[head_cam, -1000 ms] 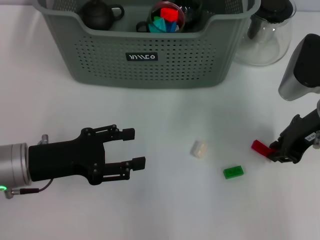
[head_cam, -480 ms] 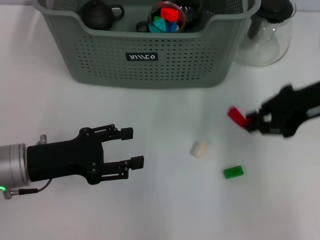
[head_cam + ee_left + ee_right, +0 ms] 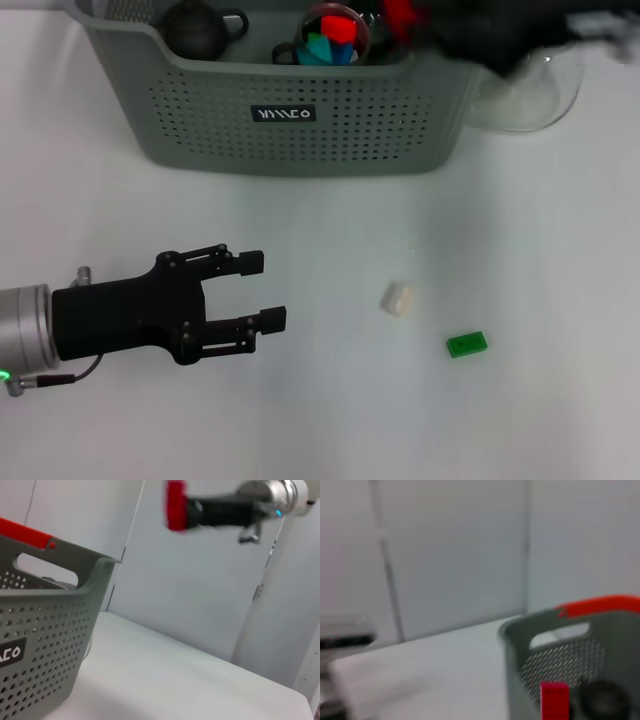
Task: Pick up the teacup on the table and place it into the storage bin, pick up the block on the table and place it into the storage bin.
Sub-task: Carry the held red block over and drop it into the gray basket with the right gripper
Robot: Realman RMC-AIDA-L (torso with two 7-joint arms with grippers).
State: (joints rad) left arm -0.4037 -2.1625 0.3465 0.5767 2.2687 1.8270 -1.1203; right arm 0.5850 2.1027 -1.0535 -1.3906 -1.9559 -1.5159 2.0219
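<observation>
Your right gripper (image 3: 415, 18) is clamped on the red block (image 3: 400, 12) above the storage bin (image 3: 300, 110) at the table's far edge. Inside it you see a dark teapot (image 3: 195, 28) and a cup of coloured blocks (image 3: 335, 35). Your left gripper (image 3: 262, 292) hovers with fingers apart near the table's front-left.

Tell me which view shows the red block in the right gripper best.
The left wrist view: the red block stands out, though blurred, against the wall, held by the right gripper. The head view shows only a blurred piece over the storage bin; the right wrist view shows its end.
</observation>
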